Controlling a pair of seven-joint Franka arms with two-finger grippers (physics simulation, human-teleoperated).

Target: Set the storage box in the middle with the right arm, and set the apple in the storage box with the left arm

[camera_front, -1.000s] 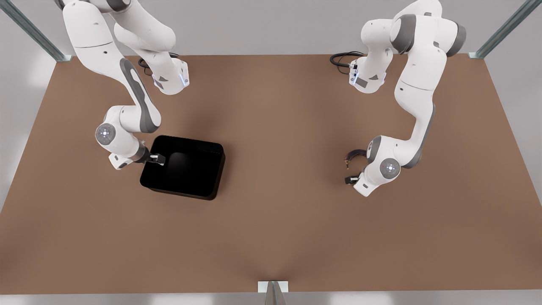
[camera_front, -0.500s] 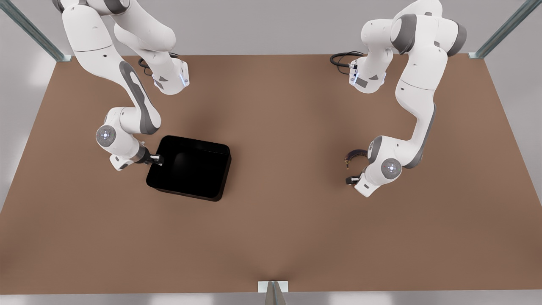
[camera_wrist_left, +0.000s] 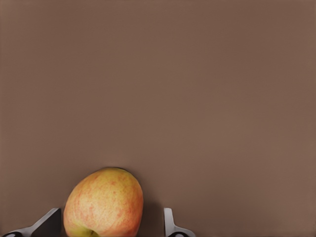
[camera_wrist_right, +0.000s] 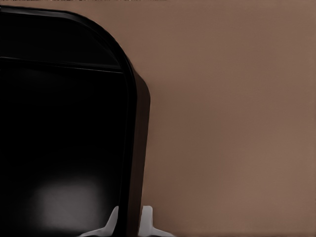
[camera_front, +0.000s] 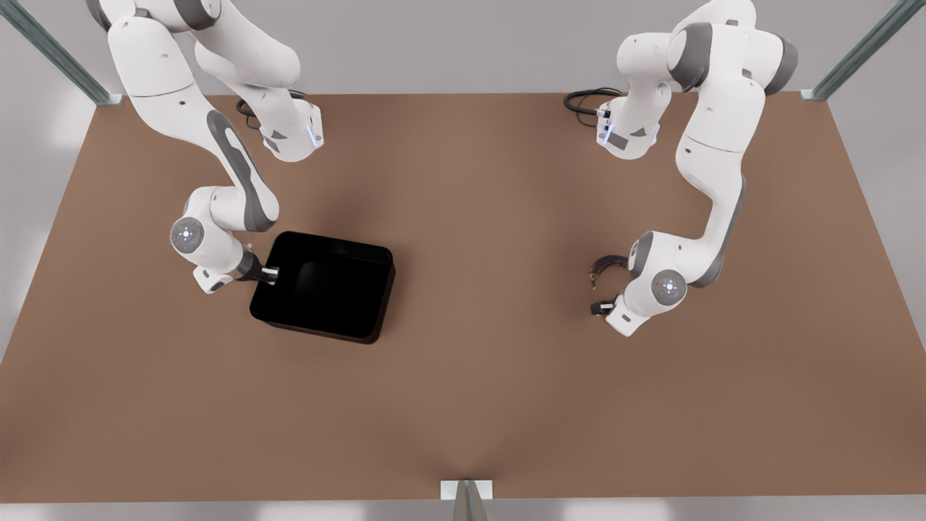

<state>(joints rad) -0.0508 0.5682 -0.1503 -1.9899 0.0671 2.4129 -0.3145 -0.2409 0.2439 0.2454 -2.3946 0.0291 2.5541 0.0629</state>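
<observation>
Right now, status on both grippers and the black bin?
Right gripper astride the wall of the large black rectangular storage box, which sits short of centre. Left gripper open around the red-yellow apple. Dark curved fruit beside the left arm.

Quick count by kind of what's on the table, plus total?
Storage box: 1, right gripper straddling its wall.
Apple: 1, between the left gripper fingers.
Dark curved fruit: 1, beside the left arm.
Total: 3
</observation>
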